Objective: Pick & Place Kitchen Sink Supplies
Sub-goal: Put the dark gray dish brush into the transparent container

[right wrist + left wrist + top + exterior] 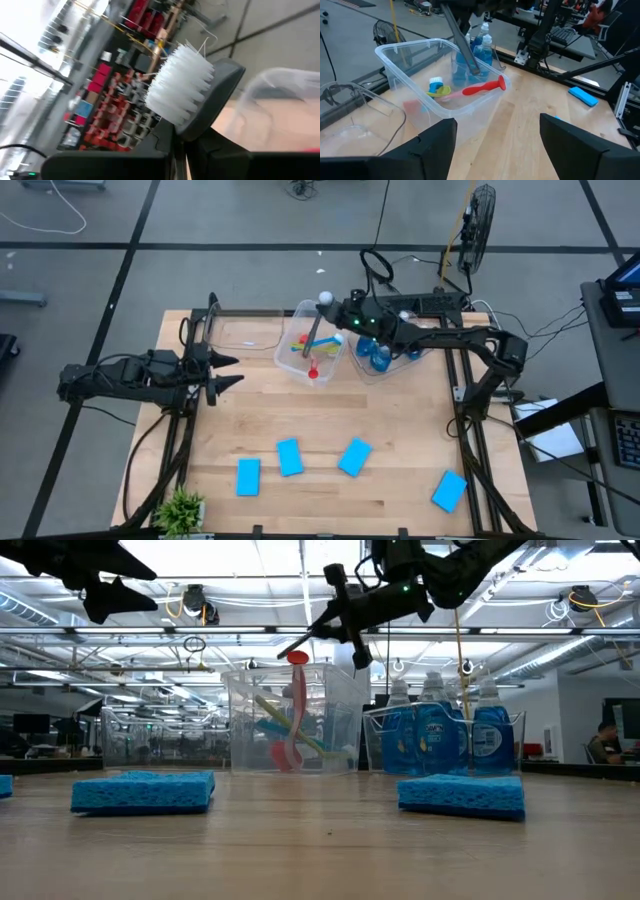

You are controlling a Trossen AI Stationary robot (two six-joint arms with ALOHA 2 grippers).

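Note:
My right gripper [338, 313] reaches in from the table's right and is shut on a grey brush [315, 330] with white bristles [180, 85], above a clear tub [312, 352]. Red [485, 88], yellow [440, 92] and blue brushes lie in that tub. Blue-liquid bottles [380, 356] stand upright in a second tub beside it. Several blue sponges [290, 457] lie flat on the near half of the table. My left gripper [228, 370] waits open at the table's left, touching nothing. My right gripper pinches the grey brush's handle just below the bristle head [200, 131] between its two fingers. The fingers come in about level from the table's right and lie across the handle. The brush hangs tilted, bristle head up, its handle's free end [476, 70] pointing down above the tub.
An empty clear tub [240, 330] stands at the far left, next to the left gripper. A small green plant [180, 508] sits at the near left corner. One sponge [449, 491] lies near the right front edge. Bare wood shows in the table's middle.

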